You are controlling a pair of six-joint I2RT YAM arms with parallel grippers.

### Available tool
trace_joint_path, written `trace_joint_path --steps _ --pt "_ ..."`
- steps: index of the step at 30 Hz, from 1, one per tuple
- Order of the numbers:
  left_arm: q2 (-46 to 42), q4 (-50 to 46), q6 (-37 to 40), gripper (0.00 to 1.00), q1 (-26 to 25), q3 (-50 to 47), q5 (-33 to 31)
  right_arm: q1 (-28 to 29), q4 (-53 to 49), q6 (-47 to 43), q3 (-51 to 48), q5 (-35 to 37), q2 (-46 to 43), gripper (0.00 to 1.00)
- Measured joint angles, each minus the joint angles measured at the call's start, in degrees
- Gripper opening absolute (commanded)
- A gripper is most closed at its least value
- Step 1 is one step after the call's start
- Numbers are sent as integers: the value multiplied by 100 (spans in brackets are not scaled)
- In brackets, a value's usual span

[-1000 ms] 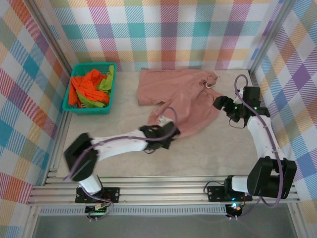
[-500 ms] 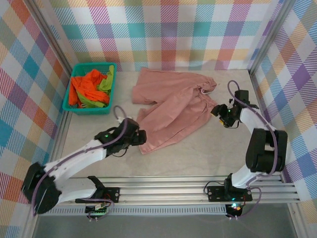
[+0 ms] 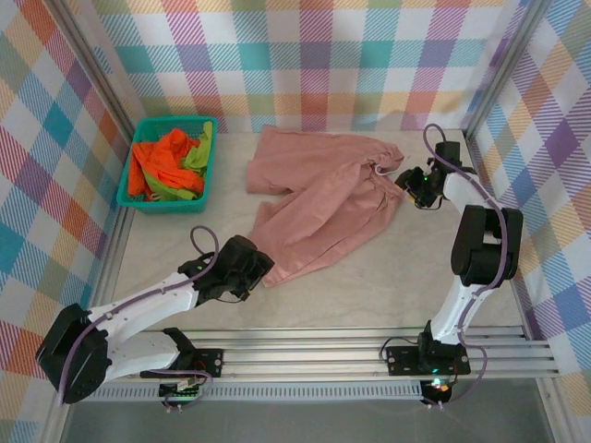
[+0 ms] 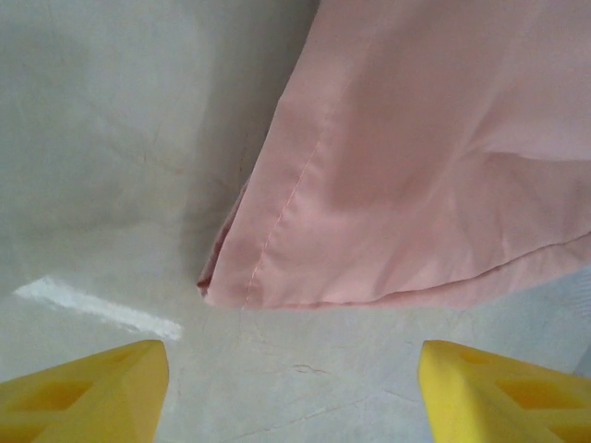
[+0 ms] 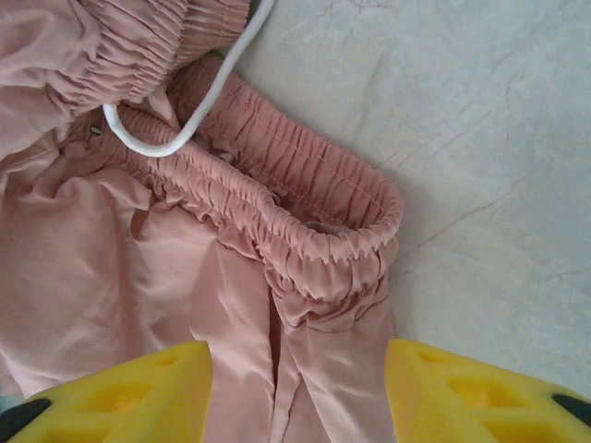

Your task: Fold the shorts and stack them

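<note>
Pink shorts (image 3: 323, 196) mid-frame on bench (image 3: 388, 277) — my left hand (image 3: 253, 268) gapes empty at hem, right hand (image 3: 408, 185) likewise at waistband.

The left arm (image 3: 138, 309) extended low from its near-left base toward the centre. The left gripper (image 3: 254, 269) pointed right, jaws spread wide, empty. The right arm (image 3: 485, 245) reached far along the right side. The right gripper (image 3: 407, 187) pointed left, jaws apart.
</note>
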Motion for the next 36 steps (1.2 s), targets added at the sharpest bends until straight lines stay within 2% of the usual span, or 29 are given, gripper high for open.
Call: trace_joint_path --steps 6,12,19,22,27,32,36 --pt "675 496 -527 65 -57 -39 264 0 7 48 -11 -39 0 52" --pt "1003 428 -662 62 -59 74 278 0 4 46 -17 -39 0 52" --pt "1596 289 -656 54 -59 439 321 -2 2 46 -22 -39 0 51" --pt "1720 254 -603 46 -61 461 299 0 2 46 -22 -39 0 51" --pt "1882 131 -446 27 -61 538 216 -2 4 44 -52 -42 -2 51" --pt "2057 101 -164 1 -35 708 57 -2 -2 39 -107 -76 -2 51" --pt "1971 -144 184 0 107 872 -76 0 -4 17 -107 -81 -17 51"
